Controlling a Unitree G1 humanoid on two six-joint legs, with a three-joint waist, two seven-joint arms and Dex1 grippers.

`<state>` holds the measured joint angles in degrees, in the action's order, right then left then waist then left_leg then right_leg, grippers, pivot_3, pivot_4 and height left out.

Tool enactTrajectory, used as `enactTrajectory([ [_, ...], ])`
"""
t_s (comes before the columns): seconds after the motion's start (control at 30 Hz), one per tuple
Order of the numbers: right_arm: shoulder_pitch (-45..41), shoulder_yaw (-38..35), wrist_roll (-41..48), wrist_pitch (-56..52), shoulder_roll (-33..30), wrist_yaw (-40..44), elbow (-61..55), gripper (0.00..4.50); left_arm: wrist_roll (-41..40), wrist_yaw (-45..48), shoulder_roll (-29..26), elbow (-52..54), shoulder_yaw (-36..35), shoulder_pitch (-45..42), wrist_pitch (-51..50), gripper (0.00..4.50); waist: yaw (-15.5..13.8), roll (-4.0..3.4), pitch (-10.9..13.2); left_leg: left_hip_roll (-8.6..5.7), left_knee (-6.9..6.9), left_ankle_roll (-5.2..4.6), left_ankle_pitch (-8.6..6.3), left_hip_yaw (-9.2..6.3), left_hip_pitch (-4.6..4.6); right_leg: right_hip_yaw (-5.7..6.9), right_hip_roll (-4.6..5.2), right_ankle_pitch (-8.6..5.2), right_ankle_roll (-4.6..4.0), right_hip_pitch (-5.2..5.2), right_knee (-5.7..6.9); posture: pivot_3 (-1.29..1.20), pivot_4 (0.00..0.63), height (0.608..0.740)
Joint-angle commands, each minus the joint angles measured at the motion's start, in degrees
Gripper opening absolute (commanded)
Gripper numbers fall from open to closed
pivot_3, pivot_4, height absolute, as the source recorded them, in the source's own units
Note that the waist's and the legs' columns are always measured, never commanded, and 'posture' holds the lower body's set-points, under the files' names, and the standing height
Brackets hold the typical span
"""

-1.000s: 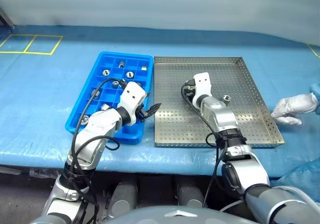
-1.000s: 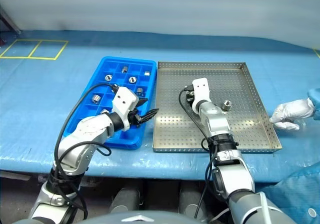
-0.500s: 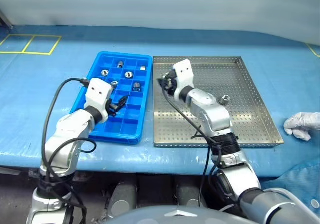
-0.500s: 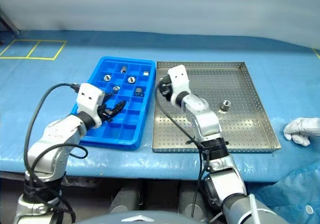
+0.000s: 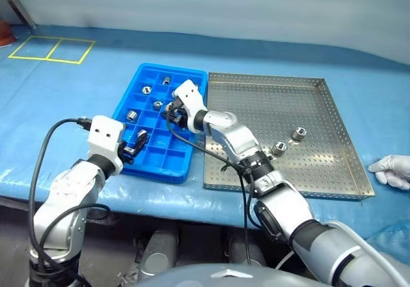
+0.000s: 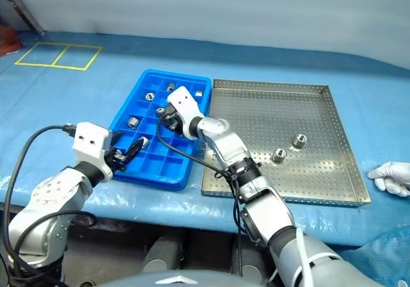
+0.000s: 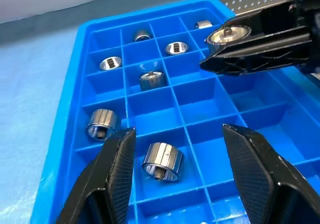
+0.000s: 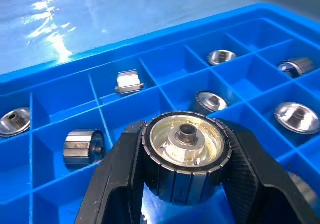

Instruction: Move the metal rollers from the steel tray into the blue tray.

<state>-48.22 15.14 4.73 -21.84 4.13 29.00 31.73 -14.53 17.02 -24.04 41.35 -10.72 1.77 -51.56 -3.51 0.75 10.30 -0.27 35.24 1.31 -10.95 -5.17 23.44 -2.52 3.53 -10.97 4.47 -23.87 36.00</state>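
Right gripper (image 8: 182,184) pinching a roller (image 8: 184,156) over the blue tray (image 5: 181,169): centre on an empty cell, lower, then release. Left gripper (image 7: 180,149) spread, empty.

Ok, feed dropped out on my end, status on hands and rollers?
Right hand shut on a roller, over the blue tray. Left hand open, empty. Two rollers in steel tray.
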Motion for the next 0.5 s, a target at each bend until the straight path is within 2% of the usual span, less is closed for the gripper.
enactTrajectory([
  [0.03,-2.5,-0.6,-0.3,3.4,2.1,0.6,3.3,1.74,-0.4,-1.4,0.7,3.8,-0.7,0.9,-0.2,2.99,-0.7,0.0,0.0,0.0,-0.03,0.01,0.0,-0.03,0.0,0.03,-0.01,-0.02,-0.04,-0.01,0.0,0.42,0.15,0.74],
  [0.1,-3.4,-1.0,-0.6,4.3,2.6,0.7,6.2,1.74,-0.5,-1.9,1.1,4.1,-0.3,1.1,-0.4,2.99,-1.4,0.0,0.0,0.02,-0.08,0.05,0.02,-0.07,0.0,0.08,-0.02,-0.07,-0.12,-0.02,0.01,0.42,0.15,0.74],
  [0.2,-4.5,-0.9,-2.4,6.2,2.3,-0.9,9.9,2.74,-0.5,-2.4,1.4,3.9,0.2,0.3,-0.7,2.99,-2.2,0.0,0.0,0.03,-0.11,0.13,0.07,-0.12,0.0,0.15,-0.03,-0.1,-0.17,-0.04,0.01,0.42,0.15,0.74],
  [0.3,-3.7,-2.2,-2.3,8.8,1.9,-1.8,7.6,3.71,-1.0,-2.1,1.3,3.1,1.3,-0.7,-0.7,2.99,-2.6,0.0,0.0,0.03,-0.12,0.17,0.08,-0.17,0.01,0.21,-0.03,-0.12,-0.18,-0.01,0.01,0.39,0.15,0.74],
  [0.4,-1.0,-3.6,-1.5,7.6,0.4,-2.6,-0.5,3.71,-1.6,-1.2,1.5,1.9,3.1,-2.5,-0.1,2.99,-2.7,0.0,0.0,0.03,-0.12,0.19,0.1,-0.21,0.05,0.25,-0.03,-0.12,-0.18,-0.02,0.0,0.35,0.15,0.74],
  [0.5,6.1,-4.7,-1.8,1.5,-4.3,-3.9,-18.0,3.71,-2.7,-0.2,2.8,-0.9,6.9,-6.4,1.0,2.99,-2.9,0.01,0.0,0.03,-0.13,0.19,0.09,-0.24,0.07,0.27,-0.02,-0.12,-0.19,-0.01,-0.04,0.29,0.15,0.74],
])
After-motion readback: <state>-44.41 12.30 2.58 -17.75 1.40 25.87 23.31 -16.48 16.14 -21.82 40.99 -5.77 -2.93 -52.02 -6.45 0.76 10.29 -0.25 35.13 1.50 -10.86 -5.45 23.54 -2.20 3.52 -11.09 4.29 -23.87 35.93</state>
